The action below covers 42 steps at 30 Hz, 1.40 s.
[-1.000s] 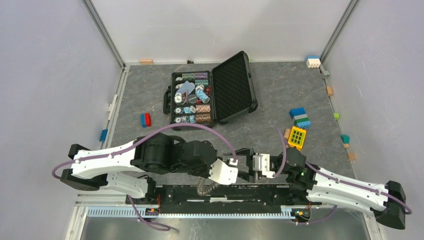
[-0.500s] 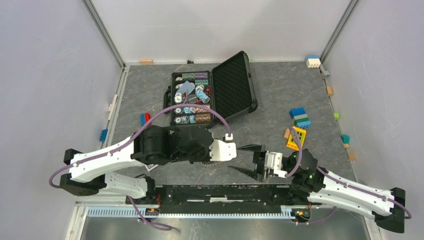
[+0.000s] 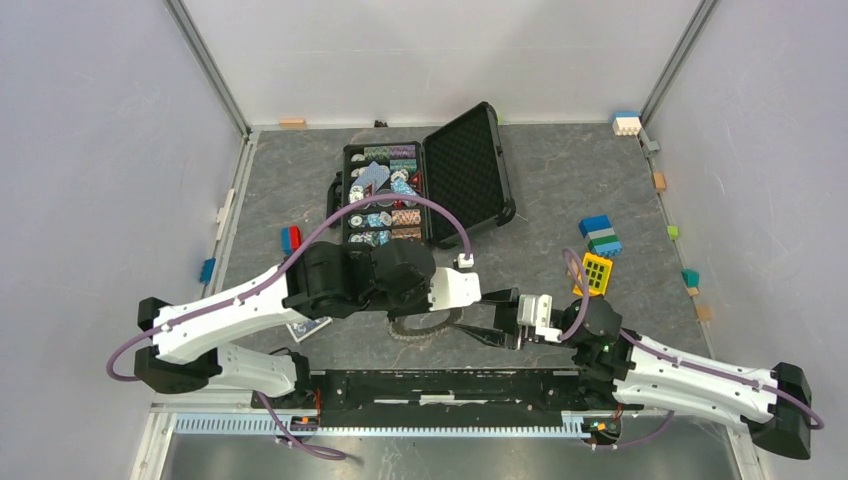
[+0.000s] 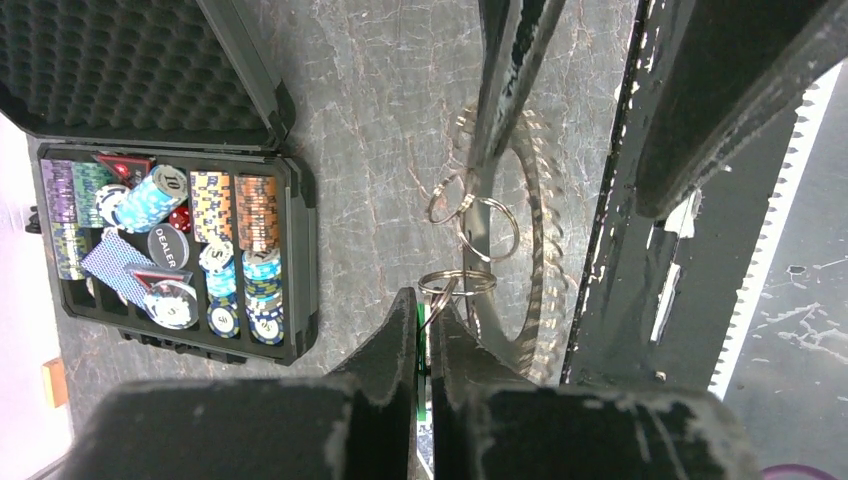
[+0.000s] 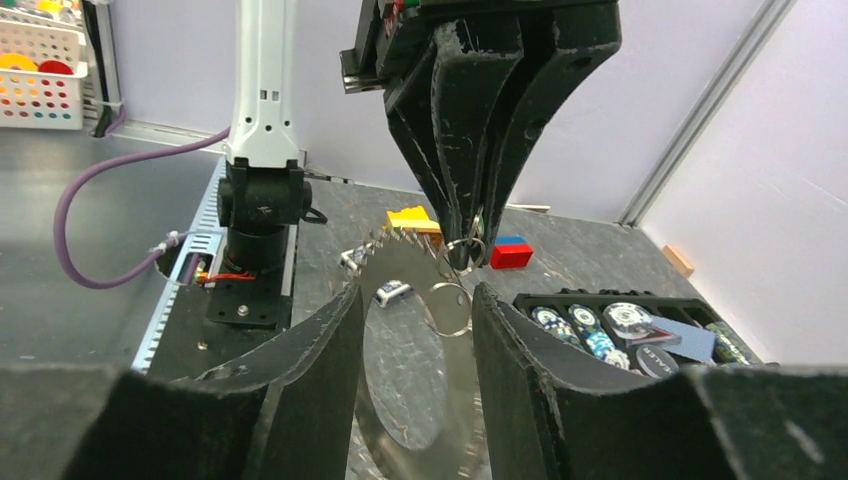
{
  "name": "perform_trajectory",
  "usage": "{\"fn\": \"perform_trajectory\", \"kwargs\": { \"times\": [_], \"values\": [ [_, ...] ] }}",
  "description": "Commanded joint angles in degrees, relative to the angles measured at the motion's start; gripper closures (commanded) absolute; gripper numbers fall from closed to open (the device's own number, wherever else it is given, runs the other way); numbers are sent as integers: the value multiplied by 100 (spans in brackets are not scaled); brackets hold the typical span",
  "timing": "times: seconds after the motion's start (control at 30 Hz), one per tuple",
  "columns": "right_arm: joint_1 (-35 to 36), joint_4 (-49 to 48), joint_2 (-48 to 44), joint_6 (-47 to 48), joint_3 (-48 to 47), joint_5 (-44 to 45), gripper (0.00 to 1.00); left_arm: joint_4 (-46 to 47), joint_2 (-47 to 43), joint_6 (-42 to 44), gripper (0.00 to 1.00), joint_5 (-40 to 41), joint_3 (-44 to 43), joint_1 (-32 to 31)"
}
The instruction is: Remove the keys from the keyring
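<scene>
Silver-grey ridges stick out like saw teeth round the keyring, a thin hoop that appears to hang well above the desk between the two arms, near the front rail. The left gripper is clenched on the green tag, with small split rings dangling just past its tips. The right gripper is part open, one finger on each side of the hoop, not touching it as far as I can tell

The hoop is blurred in the left wrist view, so it may be swaying. A close on the teeth instead of the wire would probably let the hoop twist away. A pull against a pinch on the tag alone could slip it free and drop the whole bunch. A loose split ring might also snag a fingertip

Further out, the open black case of poker chips lies beyond the left arm, and a red-and-blue block is well apart. A yellow grid block sits near the right arm's cable. None of these blocks the work; the crowding comes from the grippers meeting tip to tip
</scene>
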<state>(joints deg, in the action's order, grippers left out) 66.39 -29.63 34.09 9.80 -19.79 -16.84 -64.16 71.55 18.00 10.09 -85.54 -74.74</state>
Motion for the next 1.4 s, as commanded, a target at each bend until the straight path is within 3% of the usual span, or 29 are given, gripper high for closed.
{"fn": "perform_trajectory", "kwargs": {
  "times": [0.0, 0.2, 0.5, 0.77, 1.37],
  "values": [
    [31, -772, 170, -288, 38, -223, 51, 237, -7, -231, 98, -138, -277, 47],
    [75, -939, 402, -420, 15, -144, 53, 197, 36, -254, 98, -172, -323, 65],
    [84, -749, 783, -796, -195, 632, 63, 180, 62, -286, 98, -181, -352, 69],
    [102, -1015, 1151, -1149, -262, 620, 64, 162, 81, -293, 98, -199, -350, 74],
    [206, -1090, 946, -1188, -247, 619, 65, 137, 151, -354, 98, -73, -323, 85]
  ]
}}
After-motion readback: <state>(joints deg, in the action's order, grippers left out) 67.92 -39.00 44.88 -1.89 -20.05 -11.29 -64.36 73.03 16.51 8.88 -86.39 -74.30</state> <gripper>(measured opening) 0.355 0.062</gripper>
